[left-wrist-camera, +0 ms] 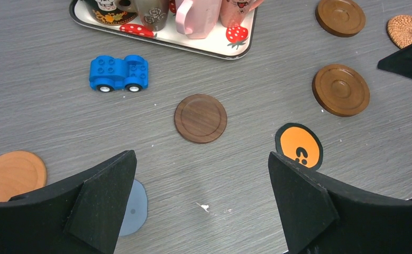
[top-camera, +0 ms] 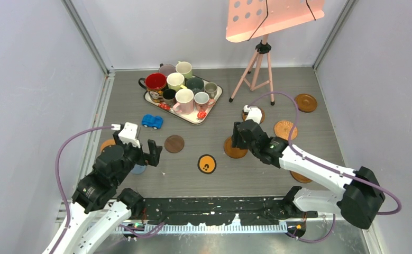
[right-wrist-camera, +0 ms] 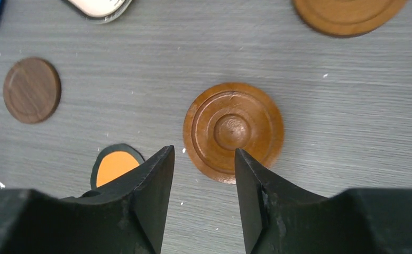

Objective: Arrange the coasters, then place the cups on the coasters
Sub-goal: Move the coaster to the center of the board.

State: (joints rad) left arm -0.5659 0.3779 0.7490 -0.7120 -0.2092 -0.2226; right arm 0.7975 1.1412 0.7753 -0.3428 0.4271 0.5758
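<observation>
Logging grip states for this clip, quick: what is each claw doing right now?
Left claw: wide open, holding nothing.
Right claw: partly open, holding nothing, by the near edge of the glossy brown coaster.

grey wood-grain tabletop (top-camera: 214, 138), pale walls (top-camera: 34, 69), pink perforated panel (top-camera: 277, 16) on tripod (top-camera: 262, 49).

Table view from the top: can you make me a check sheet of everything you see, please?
Surface: grey table, a few white specks.
Job's things: coasters lie scattered flat, none bearing a cup; cups all crowd the strawberry tray.
Clutter: blue toy car; pink panel on a tripod.
Grippers: left jaws wide open near the blue coaster; right jaws half open over a glossy brown coaster, holding nothing.
Cables: purple cable loops off each arm.
Surroundings: plain white walls.
</observation>
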